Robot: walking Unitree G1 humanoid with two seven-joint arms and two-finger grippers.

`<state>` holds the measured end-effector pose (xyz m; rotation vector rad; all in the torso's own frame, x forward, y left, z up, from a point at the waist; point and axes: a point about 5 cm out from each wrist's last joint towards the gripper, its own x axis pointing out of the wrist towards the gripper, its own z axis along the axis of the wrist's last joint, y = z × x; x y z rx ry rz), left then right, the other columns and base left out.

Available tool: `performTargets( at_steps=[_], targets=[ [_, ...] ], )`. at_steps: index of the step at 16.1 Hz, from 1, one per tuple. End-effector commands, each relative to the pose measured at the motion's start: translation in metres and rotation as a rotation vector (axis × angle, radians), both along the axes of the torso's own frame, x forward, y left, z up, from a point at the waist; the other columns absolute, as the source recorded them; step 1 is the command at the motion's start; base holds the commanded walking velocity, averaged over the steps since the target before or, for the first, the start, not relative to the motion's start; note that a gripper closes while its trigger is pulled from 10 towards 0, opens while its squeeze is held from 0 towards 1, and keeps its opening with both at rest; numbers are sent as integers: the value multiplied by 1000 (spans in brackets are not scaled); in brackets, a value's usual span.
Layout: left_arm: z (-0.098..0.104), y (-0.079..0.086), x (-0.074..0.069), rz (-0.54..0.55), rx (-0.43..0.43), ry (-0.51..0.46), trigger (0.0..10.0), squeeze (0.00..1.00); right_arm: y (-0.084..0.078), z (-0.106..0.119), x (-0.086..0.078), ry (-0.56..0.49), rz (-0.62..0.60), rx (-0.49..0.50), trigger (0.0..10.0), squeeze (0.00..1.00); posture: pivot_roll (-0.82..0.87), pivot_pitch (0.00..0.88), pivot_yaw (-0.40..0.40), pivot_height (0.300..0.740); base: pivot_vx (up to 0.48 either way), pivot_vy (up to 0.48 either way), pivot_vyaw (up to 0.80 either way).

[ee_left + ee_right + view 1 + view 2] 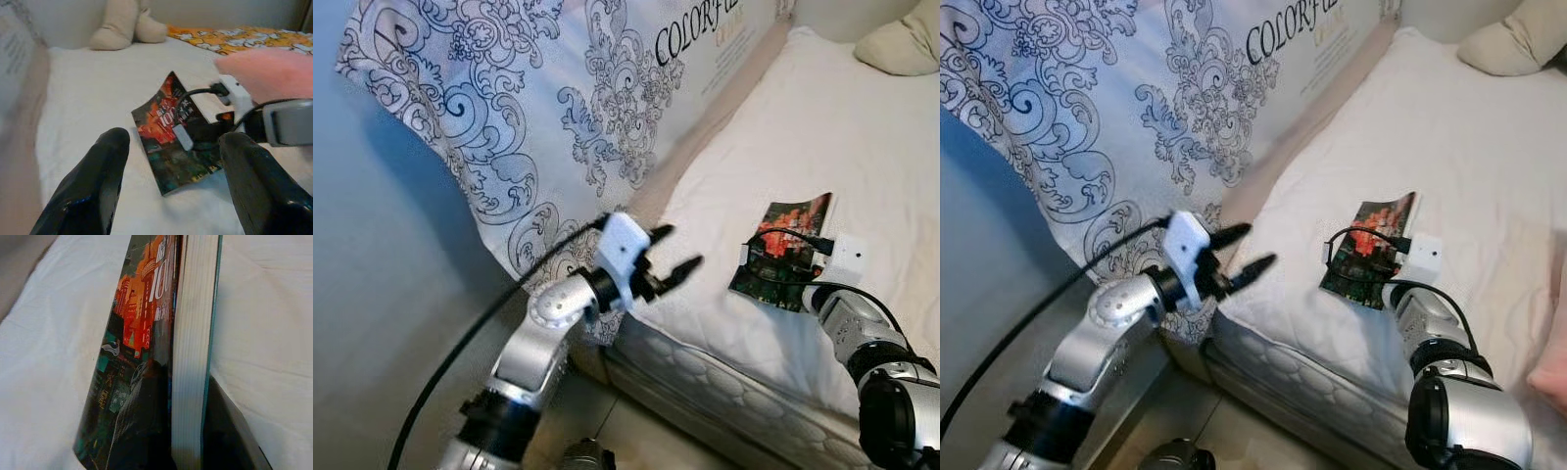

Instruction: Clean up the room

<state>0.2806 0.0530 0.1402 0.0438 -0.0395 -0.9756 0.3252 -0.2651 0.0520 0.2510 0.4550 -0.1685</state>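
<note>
White bedding is covering the mattress [773, 382] in front of the robot, and on the far left a paisley-patterned cloth [538, 108] printed with lettering is draped over the board at the side of the bed. Moving rightward, the left gripper [674, 253] is hovering in the air at the near edge of the bed, its two black fingers spread wide with nothing between them, pointing toward the middle of the sheet. Further right, a paperback book [781, 252] with a red and teal city-scene cover is held up on a tilt over the sheet, well in from the edge, and the right gripper [1363, 262] is gripping its near end; in the right wrist view one finger is sitting over the cover [132, 382] and the other under the page block [190, 357], so the fingers are narrowed onto the book. Off toward the head of the bed a cream plush toy [124, 24] is resting, with an orange patterned cloth [239, 38] beside it. The step in hand looks like lifting the book off the bed. To do that well, the right gripper should be keeping its squeeze firm near the spine so the cover is not peeling open, and raising straight up before swinging away, while the left gripper is keeping clear.
</note>
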Motion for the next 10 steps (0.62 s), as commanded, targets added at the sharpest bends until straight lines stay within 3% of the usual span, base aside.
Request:
performTargets(
  at_steps=[1, 6, 8, 10],
  targets=[
    [1, 4, -2, 4, 13, -1, 10000, 0, -8, 2, -1, 14, -30, -39, 0, 0, 229, 75, 99, 740, 0, 0, 0],
    [5, 11, -3, -3, 39, -6, 10000, 0, 3, -6, -2, 3, -160, 140, 0, 0, 237, 75, 93, 740, 0, 0, 0],
    [6, 11, -3, -2, 41, -7, 10000, 0, 11, -10, -2, 15, -164, 171, 0, 0, 237, 75, 93, 740, 0, 0, 0],
    [6, 12, -5, -3, 46, -3, 10000, 0, 18, -10, 1, 28, -127, 140, 0, 0, 252, 76, 91, 740, 0, 0, 0]
  ],
)
